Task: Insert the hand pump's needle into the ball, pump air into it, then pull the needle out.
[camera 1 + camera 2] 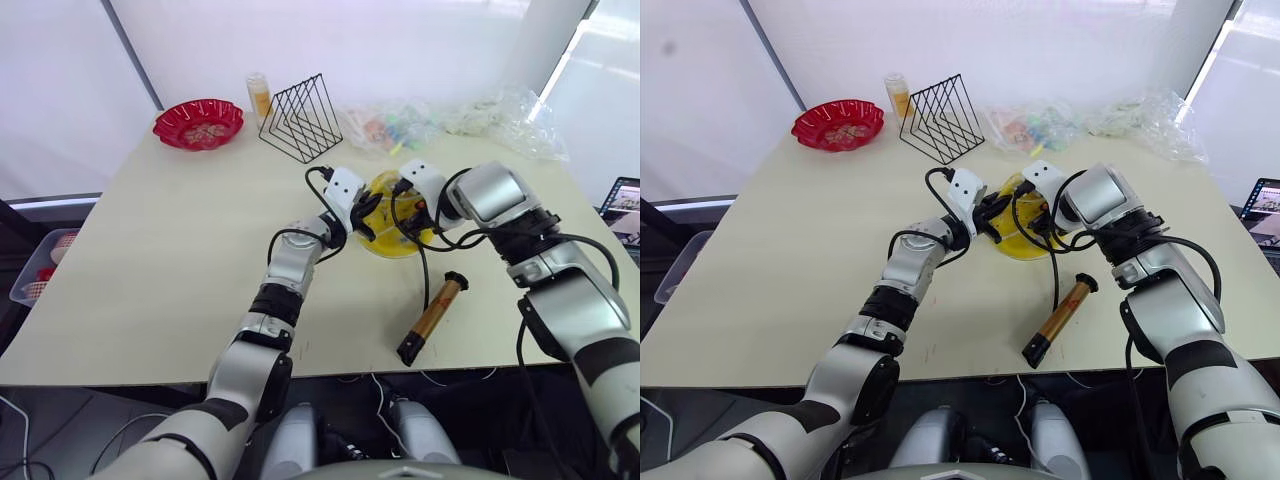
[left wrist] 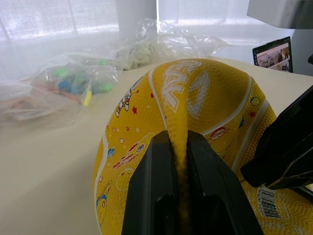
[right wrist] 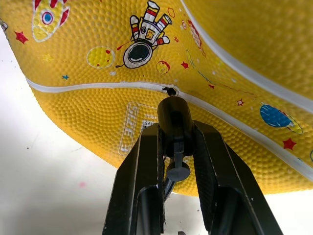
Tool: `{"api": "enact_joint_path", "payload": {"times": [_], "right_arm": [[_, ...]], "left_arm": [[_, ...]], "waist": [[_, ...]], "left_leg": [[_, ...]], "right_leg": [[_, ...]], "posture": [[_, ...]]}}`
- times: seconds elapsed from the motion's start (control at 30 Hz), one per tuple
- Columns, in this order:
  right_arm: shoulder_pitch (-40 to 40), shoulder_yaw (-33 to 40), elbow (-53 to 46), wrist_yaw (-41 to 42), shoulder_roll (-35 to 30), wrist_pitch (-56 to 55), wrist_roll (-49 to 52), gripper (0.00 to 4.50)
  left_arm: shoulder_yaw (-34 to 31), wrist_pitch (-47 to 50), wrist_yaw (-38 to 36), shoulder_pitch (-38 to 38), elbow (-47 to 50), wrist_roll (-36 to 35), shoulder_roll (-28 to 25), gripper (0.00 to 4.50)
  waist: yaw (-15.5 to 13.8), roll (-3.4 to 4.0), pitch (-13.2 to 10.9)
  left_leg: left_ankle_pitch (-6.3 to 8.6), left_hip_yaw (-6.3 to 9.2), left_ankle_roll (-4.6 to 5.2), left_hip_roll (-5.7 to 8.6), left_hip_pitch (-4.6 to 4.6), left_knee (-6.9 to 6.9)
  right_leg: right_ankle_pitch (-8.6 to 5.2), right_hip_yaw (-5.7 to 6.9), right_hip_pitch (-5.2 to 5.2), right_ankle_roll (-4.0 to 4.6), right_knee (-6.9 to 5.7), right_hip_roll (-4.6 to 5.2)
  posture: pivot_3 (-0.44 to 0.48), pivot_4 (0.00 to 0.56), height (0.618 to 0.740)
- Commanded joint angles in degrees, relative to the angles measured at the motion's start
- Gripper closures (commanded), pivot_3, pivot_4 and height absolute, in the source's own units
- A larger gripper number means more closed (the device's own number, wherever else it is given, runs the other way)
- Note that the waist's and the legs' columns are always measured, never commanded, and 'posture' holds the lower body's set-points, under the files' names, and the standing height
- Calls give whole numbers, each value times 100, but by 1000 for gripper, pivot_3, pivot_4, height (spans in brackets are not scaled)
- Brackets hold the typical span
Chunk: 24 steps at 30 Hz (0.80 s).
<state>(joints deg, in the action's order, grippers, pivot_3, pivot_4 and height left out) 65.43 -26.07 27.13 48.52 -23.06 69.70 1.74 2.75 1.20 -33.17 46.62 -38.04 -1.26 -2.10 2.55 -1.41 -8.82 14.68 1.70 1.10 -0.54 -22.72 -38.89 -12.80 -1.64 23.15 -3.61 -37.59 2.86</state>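
Observation:
The ball (image 1: 392,232) is yellow with cartoon prints, half flat, and lies mid-table. My left gripper (image 2: 178,143) is shut on a raised fold of the ball (image 2: 195,98). From the other side, my right gripper (image 3: 174,131) is shut on the needle's black fitting (image 3: 173,113), whose tip meets the ball's valve (image 3: 169,90) on a white seam. The needle's pin is hidden there. The hand pump (image 1: 432,318), gold-bronze with black ends, lies on the table near the front edge. Its black hose (image 1: 425,270) runs up to my right gripper (image 1: 405,212).
At the back of the table stand a red bowl (image 1: 198,123), a black wire rack (image 1: 302,117) and a small bottle (image 1: 259,96). Clear plastic bags (image 1: 400,128) lie behind the ball. A screen (image 1: 622,205) sits off the right edge.

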Motion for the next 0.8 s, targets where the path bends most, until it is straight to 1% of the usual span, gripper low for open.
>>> {"api": "enact_joint_path", "payload": {"times": [0.03,0.23,0.27,0.3,0.37,0.4,0.43,0.47,0.5,0.53,0.63,0.8], "right_arm": [[-244,-39,-285,233,45,-10,236,4199],[-401,118,-903,314,-253,152,316,4199],[-444,129,-1023,323,-317,160,328,3399],[-476,139,-1108,323,-363,178,341,3160],[-553,177,-1310,317,-503,245,387,2403],[-589,199,-1404,316,-581,283,413,1993],[-623,239,-1490,296,-656,328,441,1689],[-656,283,-1576,281,-748,358,467,1127],[-684,319,-1664,274,-843,383,501,975],[-712,375,-1768,258,-942,415,545,509],[-803,534,-2092,227,-1185,434,696,509],[-1102,984,-2646,-32,-1292,405,898,509]], "left_arm": [[300,9,-169,-35,-68,9,227,4449],[281,-17,-149,-41,-134,20,208,4449],[275,-21,-140,-32,-154,24,207,4500],[269,-24,-131,-23,-171,27,206,4500],[250,-35,-107,-3,-216,34,197,4500],[239,-40,-91,3,-237,40,190,4500],[229,-46,-76,9,-260,48,182,4500],[219,-55,-65,13,-281,53,173,4500],[213,-65,-60,15,-300,55,167,4500],[209,-75,-56,14,-317,58,159,4500],[208,-92,-53,11,-344,60,151,4500],[221,-97,-50,3,-354,62,169,4500]], "waist": [[-11,1,-1],[-33,5,-4],[-37,6,-4],[-45,6,-4],[-62,14,-9],[-99,29,-18],[-141,40,-25],[-159,40,-24],[-186,41,-24],[-200,41,-24],[-255,43,-25],[-248,44,-26]], "left_leg": [[0,1,0,0,-1,0],[0,2,0,2,-7,18],[0,3,0,3,-7,23],[0,3,0,3,-7,27],[0,5,0,4,-10,42],[0,9,0,4,-17,45],[0,12,0,10,-30,50],[0,10,0,15,-49,52],[-1,12,-1,15,-62,52],[-1,21,-1,15,-95,48],[-2,25,-2,24,-114,49],[-1,25,-1,26,-113,50]], "right_leg": [[0,0,0,0,1,0],[0,1,1,0,19,2],[0,1,2,0,23,2],[0,1,2,0,28,2],[0,4,2,0,47,3],[1,8,2,0,54,3],[0,13,10,-1,64,9],[0,12,27,-2,67,16],[1,14,36,-2,70,16],[2,27,62,-3,78,17],[2,37,73,-3,86,30],[1,42,71,-3,85,31]], "posture": [[0,150,740],[0,150,740],[0,150,740],[0,150,740],[0,150,740],[0,150,740],[0,150,740],[0,150,740],[0,150,740],[0,150,740],[0,150,740],[0,150,740]]}}
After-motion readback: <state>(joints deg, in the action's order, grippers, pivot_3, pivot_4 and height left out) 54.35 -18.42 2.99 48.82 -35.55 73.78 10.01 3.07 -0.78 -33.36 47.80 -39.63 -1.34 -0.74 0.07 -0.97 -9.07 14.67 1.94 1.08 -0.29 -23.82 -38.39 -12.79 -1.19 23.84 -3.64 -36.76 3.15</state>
